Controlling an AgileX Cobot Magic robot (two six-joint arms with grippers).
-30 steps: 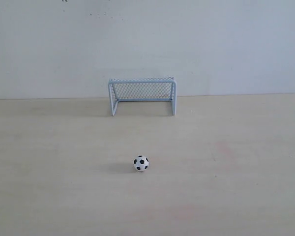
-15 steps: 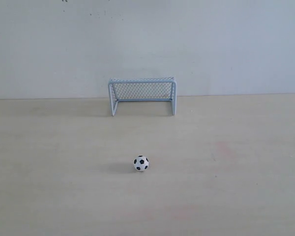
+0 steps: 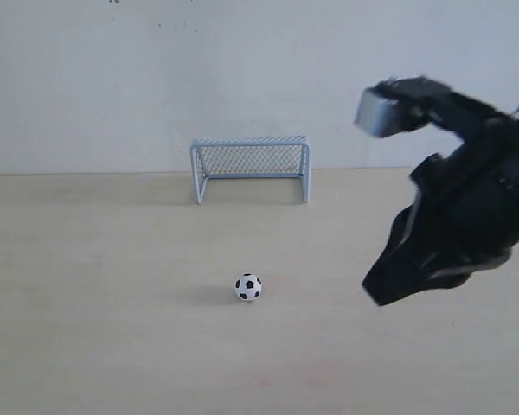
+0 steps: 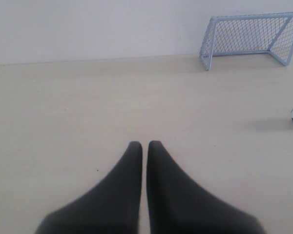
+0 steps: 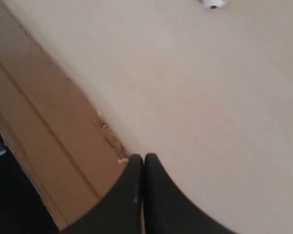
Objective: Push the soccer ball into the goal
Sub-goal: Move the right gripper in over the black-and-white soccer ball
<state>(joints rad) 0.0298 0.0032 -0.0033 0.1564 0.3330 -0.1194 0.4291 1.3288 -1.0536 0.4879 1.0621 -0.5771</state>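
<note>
I am holding both grippers closed and empty. The fingers of my left gripper (image 4: 144,144) are nearly touching, and those of my right gripper (image 5: 143,157) are pressed together. My right gripper is hovering over the table (image 3: 112,259) by its brown edge. The soccer ball (image 3: 248,287) is sitting well apart from its tips, towards my left arm's side. The goal (image 3: 251,164) is standing well beyond the ball, against the wall.

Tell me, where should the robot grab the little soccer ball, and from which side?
Probably around its middle, coming straight down from above. The soccer ball is round with no handle, and it sits alone on the table, clear of the goal, so fingers fit on both sides. The right gripper looks shut, so it would need to open first.
</note>
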